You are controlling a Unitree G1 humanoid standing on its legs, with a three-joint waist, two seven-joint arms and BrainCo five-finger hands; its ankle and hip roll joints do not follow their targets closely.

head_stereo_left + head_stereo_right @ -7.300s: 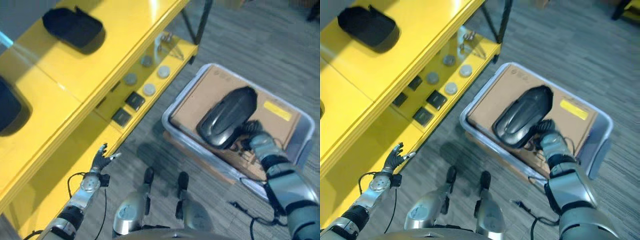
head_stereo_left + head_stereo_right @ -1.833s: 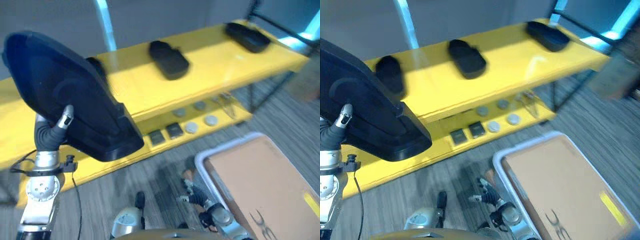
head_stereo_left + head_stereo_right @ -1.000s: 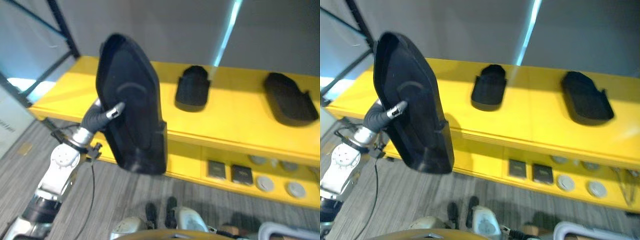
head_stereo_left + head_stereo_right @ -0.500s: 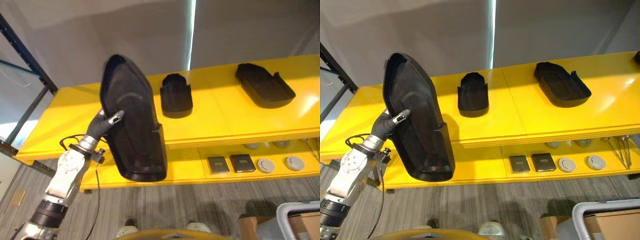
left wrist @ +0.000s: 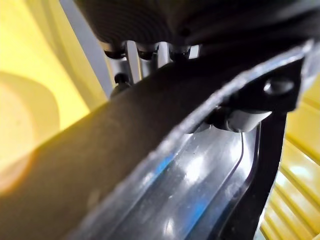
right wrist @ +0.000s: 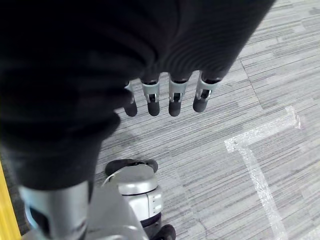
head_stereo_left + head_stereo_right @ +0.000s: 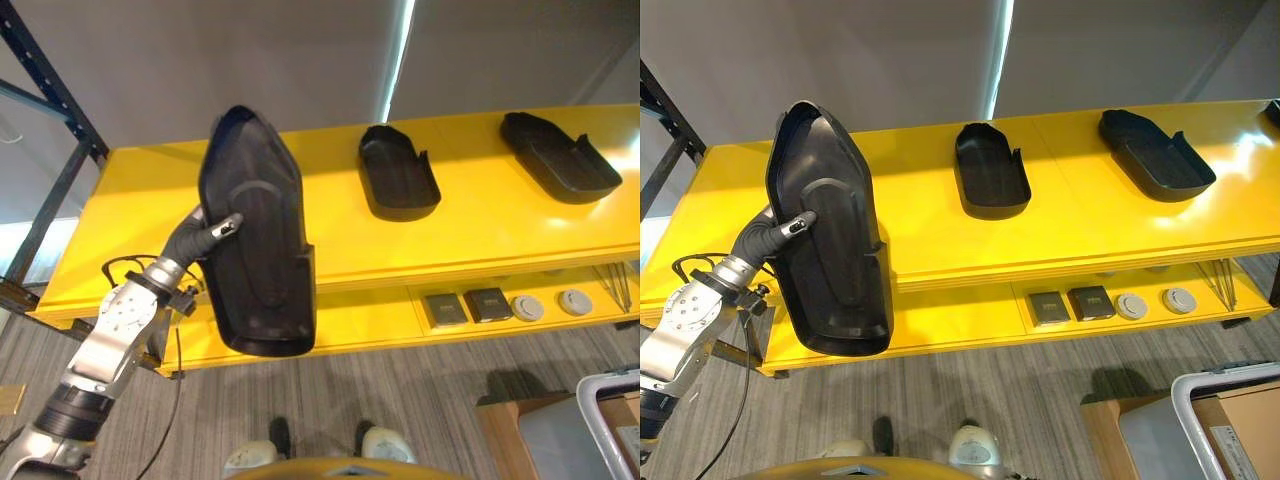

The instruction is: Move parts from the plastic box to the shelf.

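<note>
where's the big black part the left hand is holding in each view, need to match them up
Left eye view: the big black part stands upright left of centre, gripped by the left hand.
Right eye view: the part is at the left, before the yellow shelf.
Left wrist view: its dark edge crosses the picture, very close.
Right wrist view: not in it.
Shared landmark: the yellow shelf.

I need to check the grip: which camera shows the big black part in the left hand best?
The right eye view: the whole black part shows, with the left hand gripping its edge. The left eye view shows much the same. The left wrist view shows a close stretch of its rim.
</note>
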